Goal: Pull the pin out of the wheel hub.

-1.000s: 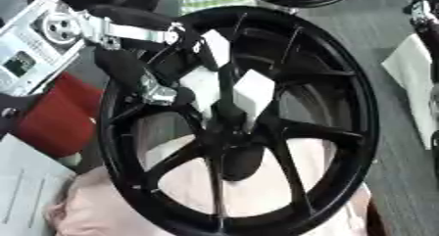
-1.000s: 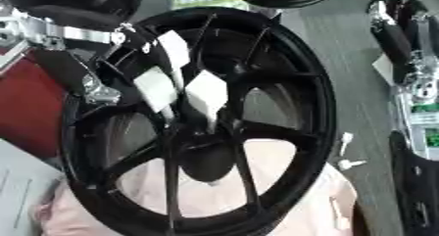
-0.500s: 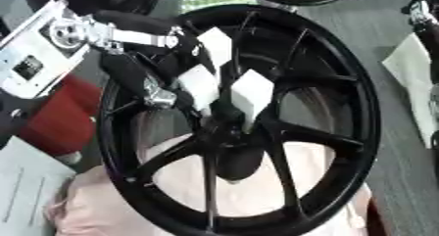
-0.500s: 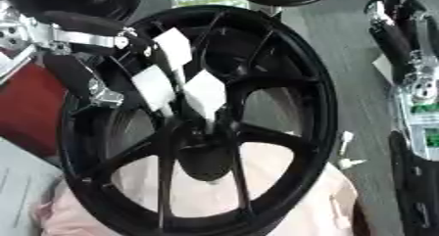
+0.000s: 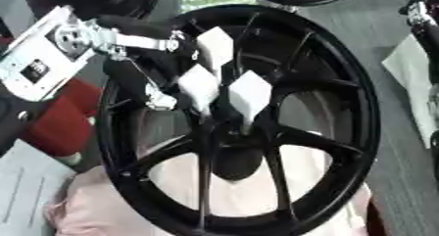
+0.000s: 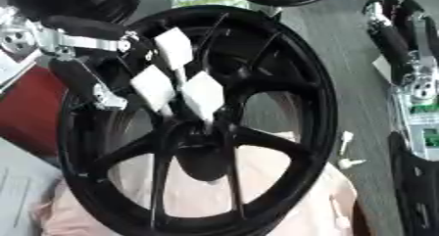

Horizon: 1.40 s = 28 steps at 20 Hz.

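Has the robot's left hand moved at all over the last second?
Cannot tell: the left hand keeps its place over the wheel hub.

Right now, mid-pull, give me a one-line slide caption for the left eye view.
Left hand reaching through the spokes of the black wheel, white-topped pegs gathered just above the hub.

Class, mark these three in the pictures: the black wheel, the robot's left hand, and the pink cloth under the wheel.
black wheel [image 5: 364,132], left eye view, on the right side of its rim.
left hand [image 5: 202,85], left eye view, on a black finger.
pink cloth [image 5: 94,215], left eye view, on its lower left fold.
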Available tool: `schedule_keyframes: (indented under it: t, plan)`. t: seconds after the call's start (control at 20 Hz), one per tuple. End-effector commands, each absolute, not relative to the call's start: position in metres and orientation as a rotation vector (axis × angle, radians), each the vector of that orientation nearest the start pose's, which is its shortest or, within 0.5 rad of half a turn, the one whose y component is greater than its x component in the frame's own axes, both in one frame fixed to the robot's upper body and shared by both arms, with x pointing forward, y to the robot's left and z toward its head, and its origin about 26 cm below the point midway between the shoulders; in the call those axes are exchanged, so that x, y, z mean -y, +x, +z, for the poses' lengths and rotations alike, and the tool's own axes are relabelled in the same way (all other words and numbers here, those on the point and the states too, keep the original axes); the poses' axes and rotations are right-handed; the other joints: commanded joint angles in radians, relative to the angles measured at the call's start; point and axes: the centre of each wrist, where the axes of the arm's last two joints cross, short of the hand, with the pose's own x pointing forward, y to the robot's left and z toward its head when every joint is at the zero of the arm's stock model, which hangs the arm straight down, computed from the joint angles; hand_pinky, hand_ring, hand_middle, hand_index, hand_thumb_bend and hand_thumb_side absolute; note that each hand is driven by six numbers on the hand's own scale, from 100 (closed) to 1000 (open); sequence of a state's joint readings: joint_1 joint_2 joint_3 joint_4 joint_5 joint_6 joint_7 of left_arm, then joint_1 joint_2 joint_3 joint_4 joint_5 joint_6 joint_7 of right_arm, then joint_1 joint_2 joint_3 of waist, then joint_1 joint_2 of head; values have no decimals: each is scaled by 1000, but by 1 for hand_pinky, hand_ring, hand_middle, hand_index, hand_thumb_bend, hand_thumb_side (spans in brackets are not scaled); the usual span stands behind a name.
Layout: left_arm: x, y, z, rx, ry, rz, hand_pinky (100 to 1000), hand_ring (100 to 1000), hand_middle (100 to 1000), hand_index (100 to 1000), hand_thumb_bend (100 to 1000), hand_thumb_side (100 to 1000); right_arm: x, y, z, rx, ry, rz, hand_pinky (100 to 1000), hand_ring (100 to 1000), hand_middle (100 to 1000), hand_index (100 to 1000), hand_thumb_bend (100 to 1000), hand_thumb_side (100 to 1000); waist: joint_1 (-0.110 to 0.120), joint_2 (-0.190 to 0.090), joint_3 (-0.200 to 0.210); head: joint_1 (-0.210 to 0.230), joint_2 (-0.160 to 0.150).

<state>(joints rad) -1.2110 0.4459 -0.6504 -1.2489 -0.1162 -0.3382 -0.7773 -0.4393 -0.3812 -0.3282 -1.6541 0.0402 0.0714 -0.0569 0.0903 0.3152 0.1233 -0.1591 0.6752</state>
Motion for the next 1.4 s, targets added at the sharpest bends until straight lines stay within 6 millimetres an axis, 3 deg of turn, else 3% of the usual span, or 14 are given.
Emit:
schedule_keyframes:
  t: [0.05, 0.25, 0.35, 0.4, 0.6, 0.75, 0.8, 0.85, 0.9, 1.15, 1.4]
  plan:
    - [-109, 429, 306, -1879, 46, 2761, 665, 648, 535, 736, 111, 393, 366, 347, 210, 2080, -538, 26, 886, 827, 590, 760, 100, 529, 0, -2, 0, 5, -9]
    - [-113, 430, 312, -1970, 87, 2750, 600, 552, 421, 622, 100, 339, 366, 347, 209, 2077, -537, 29, 886, 828, 590, 761, 100, 529, -1, -3, 0, 5, -8]
    - [-115, 431, 317, -2023, 111, 2744, 551, 496, 338, 532, 100, 222, 366, 347, 209, 2076, -536, 29, 887, 828, 590, 761, 100, 529, -1, -4, 1, 5, -7]
    - [-117, 431, 319, -2053, 125, 2738, 538, 481, 314, 507, 100, 219, 366, 347, 209, 2076, -536, 28, 887, 828, 590, 761, 100, 529, -1, -4, 2, 5, -6]
    - [-128, 430, 333, -2194, 196, 2691, 490, 419, 220, 394, 100, 240, 367, 346, 208, 2073, -539, 27, 887, 829, 591, 762, 100, 529, 0, -7, 6, 3, -2]
    - [-135, 427, 343, -2291, 224, 2644, 482, 404, 197, 370, 100, 242, 368, 346, 208, 2070, -541, 26, 888, 829, 591, 762, 100, 528, 1, -9, 8, 2, -3]
    - [-137, 426, 346, -2313, 227, 2632, 481, 401, 189, 365, 100, 417, 368, 346, 208, 2070, -541, 26, 888, 829, 592, 763, 100, 528, 1, -10, 8, 2, -3]
    - [-141, 423, 350, -2338, 222, 2614, 480, 400, 185, 363, 100, 241, 368, 346, 207, 2069, -543, 26, 888, 830, 593, 763, 100, 529, 2, -11, 10, 0, -3]
    - [-147, 420, 356, -2363, 210, 2592, 480, 400, 182, 362, 100, 242, 369, 346, 207, 2067, -545, 25, 889, 830, 594, 763, 100, 528, 3, -11, 11, -2, -2]
    - [-198, 399, 389, -2620, 170, 2356, 478, 393, 173, 363, 100, 244, 373, 343, 207, 2056, -568, 20, 890, 831, 595, 764, 100, 529, 11, -15, 28, -26, 4]
    - [-287, 372, 400, -2952, -46, 2047, 489, 399, 181, 377, 100, 245, 380, 340, 208, 2055, -599, -6, 890, 831, 596, 764, 100, 529, 17, -15, 46, -52, 1]
